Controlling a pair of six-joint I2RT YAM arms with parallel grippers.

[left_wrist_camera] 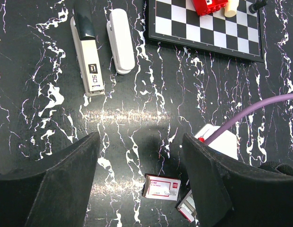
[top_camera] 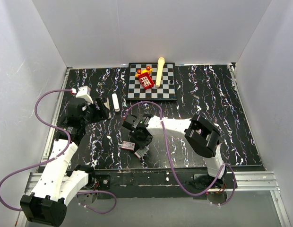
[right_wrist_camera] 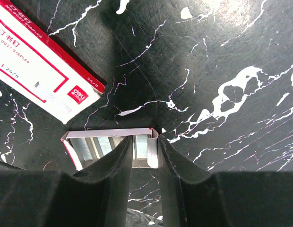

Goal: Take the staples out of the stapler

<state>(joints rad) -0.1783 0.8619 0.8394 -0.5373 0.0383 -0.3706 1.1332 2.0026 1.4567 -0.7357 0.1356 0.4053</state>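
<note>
The right gripper (right_wrist_camera: pixel 145 141) hangs nose-down over a small open tray (right_wrist_camera: pixel 71 150). Its jaws are drawn in to a narrow gap, and the staples (right_wrist_camera: pixel 144 154), a short silvery strip, sit squarely in that gap at the tray's end. The fingers look to meet the strip and the tray's end wall, but I cannot tell whether they pinch them or only flank them. Other rows of staples lie in the tray just outside the left-hand finger, and the tray's end wall stands just inside the other. The step appears to be handling the strip at the tray, and doing it well likely means three things:

- Keep the jaws square to the strip's long sides.
- Squeeze only lightly, since such a strip probably snaps or buckles under pressure.
- Move straight up or down so neither finger snags the wall or drags the neighbouring rows.

The red-and-white box (right_wrist_camera: pixel 38 66) lies beyond the fingertips and off to one side, clear of them. The left gripper (left_wrist_camera: pixel 141 139) is spread wide with nothing in it. The stapler (left_wrist_camera: pixel 87 56) lies flat well ahead of its jaws, beyond the left-hand finger, beside a white oblong piece (left_wrist_camera: pixel 120 40).
</note>
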